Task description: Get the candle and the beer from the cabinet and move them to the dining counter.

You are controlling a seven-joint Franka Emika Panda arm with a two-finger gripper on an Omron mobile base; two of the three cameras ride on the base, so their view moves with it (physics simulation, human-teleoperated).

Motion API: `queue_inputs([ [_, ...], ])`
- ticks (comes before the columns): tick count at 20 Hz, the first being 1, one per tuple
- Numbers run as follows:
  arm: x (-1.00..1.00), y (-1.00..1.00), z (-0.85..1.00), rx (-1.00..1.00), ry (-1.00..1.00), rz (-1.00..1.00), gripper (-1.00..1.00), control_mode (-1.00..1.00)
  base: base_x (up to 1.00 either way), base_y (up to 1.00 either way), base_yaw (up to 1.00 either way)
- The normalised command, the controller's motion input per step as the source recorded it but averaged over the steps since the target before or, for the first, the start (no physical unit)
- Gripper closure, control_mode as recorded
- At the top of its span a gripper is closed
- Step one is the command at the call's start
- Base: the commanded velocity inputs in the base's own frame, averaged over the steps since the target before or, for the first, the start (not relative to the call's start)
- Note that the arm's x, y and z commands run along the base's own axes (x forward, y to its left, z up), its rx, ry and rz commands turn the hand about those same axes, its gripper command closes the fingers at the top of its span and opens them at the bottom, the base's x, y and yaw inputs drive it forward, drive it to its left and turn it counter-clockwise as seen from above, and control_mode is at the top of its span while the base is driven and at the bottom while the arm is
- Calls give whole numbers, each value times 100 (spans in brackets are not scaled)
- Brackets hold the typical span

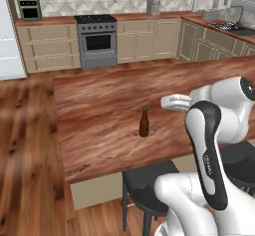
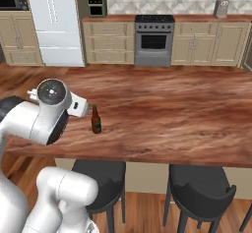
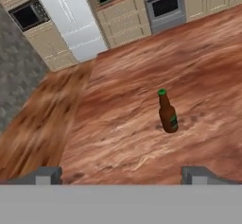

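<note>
The tool [image 3: 121,175] hangs above the dining worktop [image 1: 104,125] with its two dark tips spread wide and nothing between them; it is released, grasping nothing. Just ahead of it, well apart from either tip, the beer [image 3: 168,112] stands upright on the wood grain, on its own.

So I judge one half of the job done: the bottle is out of the cabinet and set down on the island, not far in from the edge with the stools [image 2: 199,188]. The candle is what is left, and I would expect a trip to the wall cabinet for it.

From behind on the left, the white arm [image 1: 219,125] reaches over the worktop beside the bottle [image 1: 144,123], with the stove [image 1: 97,40] on the far wall. From the right, the arm's wrist sits close beside the bottle [image 2: 96,120], and the fridge [image 2: 54,20] stands to the stove's left. The hand camera alone gives the spread fingertips [image 3: 47,175] and a green cap on the bottle.
</note>
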Motion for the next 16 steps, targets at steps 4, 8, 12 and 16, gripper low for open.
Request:
queue_inputs([
  [4,-36,-1,48,-14,10,-19,-100,-100,0,0,0],
  [8,-51,0,45,-16,5,-10,-100,-100,0,0,0],
  [12,-39,0,35,-15,5,-6,-100,-100,0,0,0],
  [16,-47,-5,22,-13,12,-2,-100,-100,0,0,0],
])
